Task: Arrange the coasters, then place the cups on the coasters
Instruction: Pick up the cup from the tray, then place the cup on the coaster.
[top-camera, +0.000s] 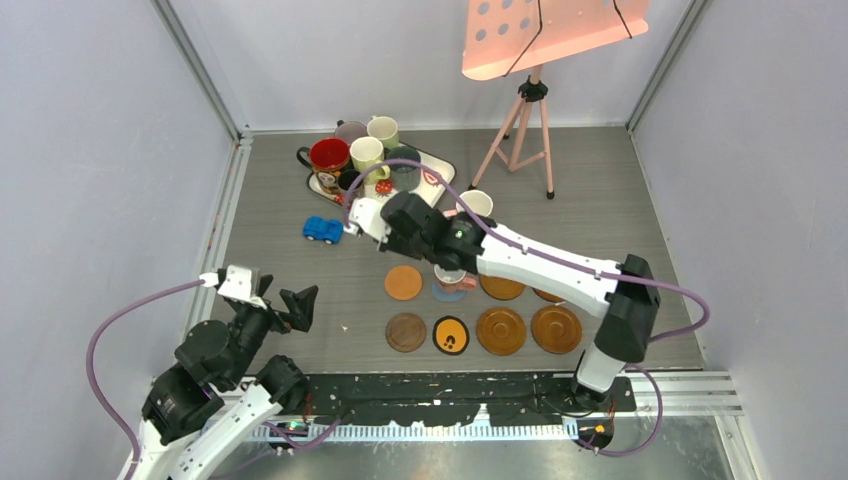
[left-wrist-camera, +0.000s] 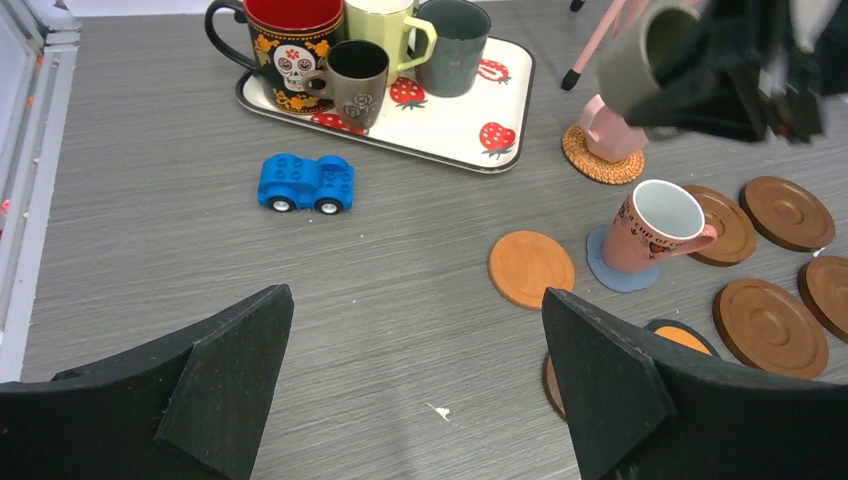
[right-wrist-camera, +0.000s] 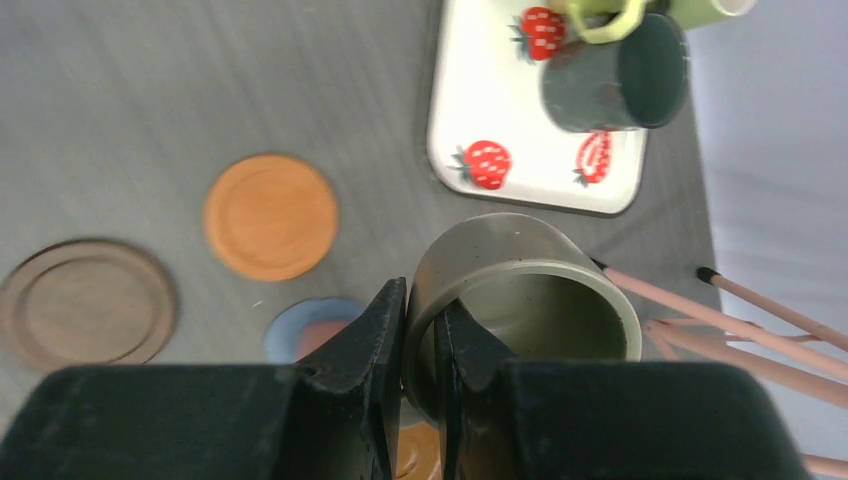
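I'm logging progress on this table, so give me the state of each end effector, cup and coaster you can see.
Left end effector: open, empty.
Right end effector: shut on the grey-green mug, pinching its rim.
Grey-green mug: in the air, tipped sideways.
Pink mug: mouth up on the blue coaster.
Orange coaster: bare.
Brown rimmed coasters: bare.
Skull mug: upright on the strawberry tray.

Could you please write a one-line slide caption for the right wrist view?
Right hand pinches the rim of a grey-green mug, with the orange coaster and strawberry tray beyond.
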